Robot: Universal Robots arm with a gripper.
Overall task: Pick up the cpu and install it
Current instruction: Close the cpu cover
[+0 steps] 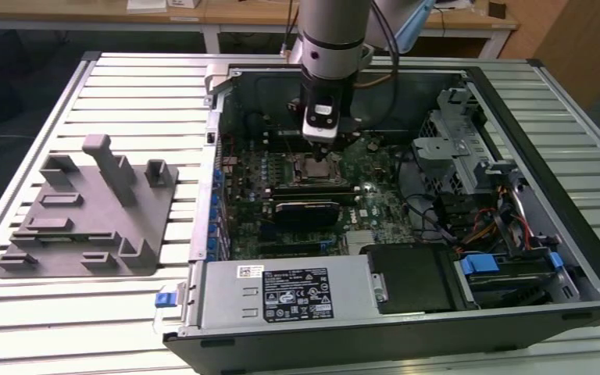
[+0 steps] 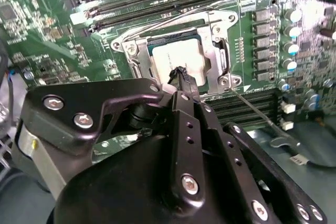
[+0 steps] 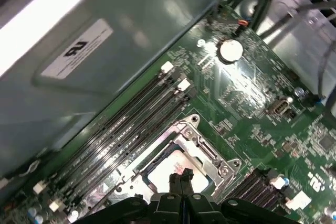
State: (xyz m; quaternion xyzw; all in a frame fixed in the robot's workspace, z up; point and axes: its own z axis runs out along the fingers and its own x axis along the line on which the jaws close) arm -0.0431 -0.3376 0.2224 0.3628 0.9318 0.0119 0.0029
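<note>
The cpu (image 2: 176,56), a small square chip with a pale silver top, lies flat in the metal-framed socket (image 2: 212,51) on the green motherboard (image 2: 47,51). My gripper (image 2: 181,74) hangs just above the chip. Its two black fingers are pressed together and hold nothing. In the first wrist view the joined fingertips (image 3: 175,178) stand over the cpu (image 3: 163,167). In the exterior view my gripper (image 1: 321,154) reaches down into the open computer case (image 1: 550,258), right over the socket (image 1: 311,170).
Memory slots (image 3: 131,124) run beside the socket. A thin wire lever (image 2: 252,109) lies slanted next to it. A black heatsink block (image 1: 305,209), a power supply (image 1: 279,293), a drive cage (image 1: 456,148) and cables (image 1: 487,226) crowd the case. A grey fixture plate (image 1: 91,211) sits on the table at the exterior view's left.
</note>
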